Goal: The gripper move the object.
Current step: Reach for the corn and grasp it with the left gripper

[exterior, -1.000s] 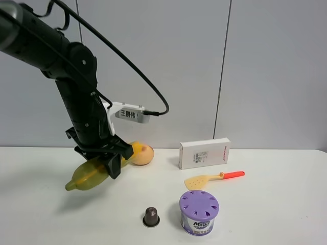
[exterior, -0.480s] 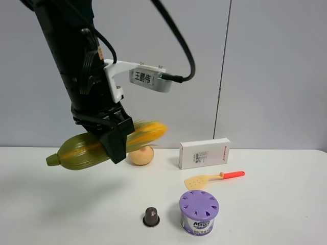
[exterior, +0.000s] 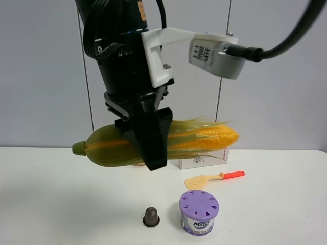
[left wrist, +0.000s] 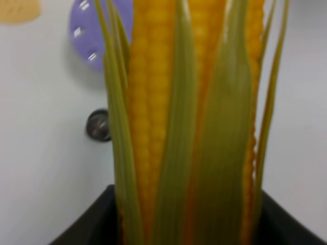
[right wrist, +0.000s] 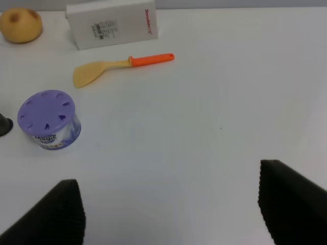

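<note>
My left gripper (exterior: 145, 148) is shut on the corn cob (exterior: 199, 138) and holds it level, high above the white table (exterior: 61, 204). The stalk end points left and the yellow kernel tip right. The corn fills the left wrist view (left wrist: 189, 122), clamped between the black jaws. A white camera box (exterior: 214, 53) juts from the arm. My right gripper (right wrist: 168, 204) is open and empty over bare table; it does not show in the exterior view.
On the table are a purple-lidded air freshener can (exterior: 199, 212), a small brown capsule (exterior: 150, 216), a yellow spatula with a red handle (exterior: 212, 178) and a white box (exterior: 204, 158) partly behind the corn. The peach-orange fruit (right wrist: 20, 24) shows in the right wrist view.
The left arm has lifted the corn from near the table to well above it and carried it right and toward the camera. It now hides the fruit.
</note>
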Tool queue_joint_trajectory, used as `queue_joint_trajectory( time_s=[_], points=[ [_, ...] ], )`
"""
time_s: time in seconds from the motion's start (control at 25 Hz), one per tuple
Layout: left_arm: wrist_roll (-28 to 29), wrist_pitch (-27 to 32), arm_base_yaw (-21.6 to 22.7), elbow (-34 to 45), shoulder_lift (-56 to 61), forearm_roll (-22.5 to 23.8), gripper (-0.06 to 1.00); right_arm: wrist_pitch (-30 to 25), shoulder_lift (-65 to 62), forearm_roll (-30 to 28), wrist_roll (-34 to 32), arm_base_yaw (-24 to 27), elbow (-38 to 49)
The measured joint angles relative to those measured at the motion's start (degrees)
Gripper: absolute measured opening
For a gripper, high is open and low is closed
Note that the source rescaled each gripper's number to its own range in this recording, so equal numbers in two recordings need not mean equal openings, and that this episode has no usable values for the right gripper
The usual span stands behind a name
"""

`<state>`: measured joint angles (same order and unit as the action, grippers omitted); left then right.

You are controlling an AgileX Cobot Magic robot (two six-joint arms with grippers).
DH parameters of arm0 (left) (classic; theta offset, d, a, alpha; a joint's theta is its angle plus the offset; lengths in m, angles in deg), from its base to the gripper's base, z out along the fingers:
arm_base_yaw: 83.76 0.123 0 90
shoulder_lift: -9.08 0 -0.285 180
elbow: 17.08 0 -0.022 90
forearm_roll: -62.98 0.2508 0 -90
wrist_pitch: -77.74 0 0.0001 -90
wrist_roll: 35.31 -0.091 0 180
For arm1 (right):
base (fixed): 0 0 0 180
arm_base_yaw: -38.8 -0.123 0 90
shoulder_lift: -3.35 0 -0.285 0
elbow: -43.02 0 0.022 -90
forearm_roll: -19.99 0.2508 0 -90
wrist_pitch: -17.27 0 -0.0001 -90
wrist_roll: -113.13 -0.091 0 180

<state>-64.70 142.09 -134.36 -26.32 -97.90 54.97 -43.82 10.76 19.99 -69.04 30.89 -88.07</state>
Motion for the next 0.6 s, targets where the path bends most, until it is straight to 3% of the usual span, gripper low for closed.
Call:
queue_joint_trajectory(
  time_s=[0.16, 0.32, 0.6],
  points=[
    [-4.52, -0.43, -1.61, -0.04, -1.05, -1.82, 0.00, 0.00, 0.00, 0.00, 0.00, 0.00, 0.00],
    [-5.53, 0.69, -1.71, -2.75, -5.08, -2.82, 0.00, 0.00, 0.00, 0.00, 0.00, 0.00, 0.00],
    [-7.75, 2.46, -1.71, -18.38, -14.77, -3.82, 0.00, 0.00, 0.00, 0.00, 0.00, 0.00, 0.00]
  ],
)
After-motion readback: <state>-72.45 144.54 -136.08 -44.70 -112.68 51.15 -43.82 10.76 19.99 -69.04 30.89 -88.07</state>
